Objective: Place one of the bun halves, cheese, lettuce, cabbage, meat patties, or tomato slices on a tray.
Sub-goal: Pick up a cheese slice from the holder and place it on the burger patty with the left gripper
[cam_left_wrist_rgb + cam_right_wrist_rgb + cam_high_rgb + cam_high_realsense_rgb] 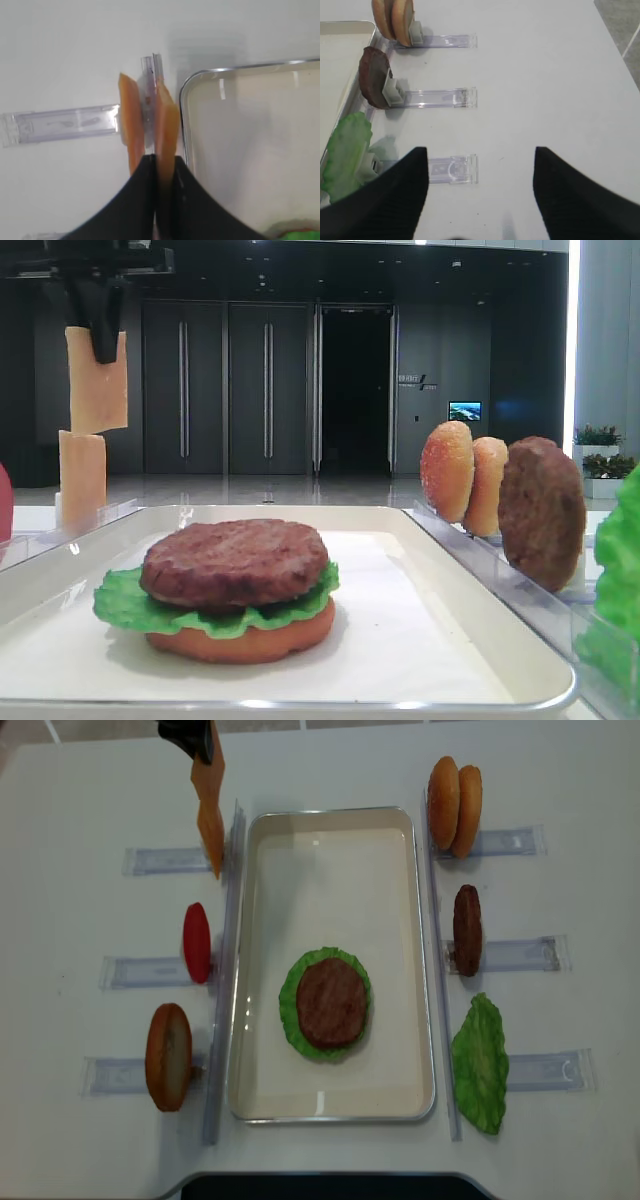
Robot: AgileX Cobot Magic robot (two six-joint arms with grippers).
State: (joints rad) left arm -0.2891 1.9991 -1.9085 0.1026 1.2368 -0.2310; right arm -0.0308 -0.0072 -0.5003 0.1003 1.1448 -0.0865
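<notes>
While a bun half, lettuce and patty sit stacked on the tray (410, 970), the left gripper (162, 165) pinches a cheese slice (98, 390) above its rack, left of the tray. Carrying it over and laying it on the patty (332, 1003) remains; the right gripper (480, 165) hangs spread, holding nothing.

No lettering can be read anywhere. The dark back wall (420, 380) carries a small pale sign beside the doorway, too blurred to make out. A little lit screen (464, 411) glows blue and green, its content illegible. The food, tray (330, 830) and clear racks (440, 97) bear no print.
</notes>
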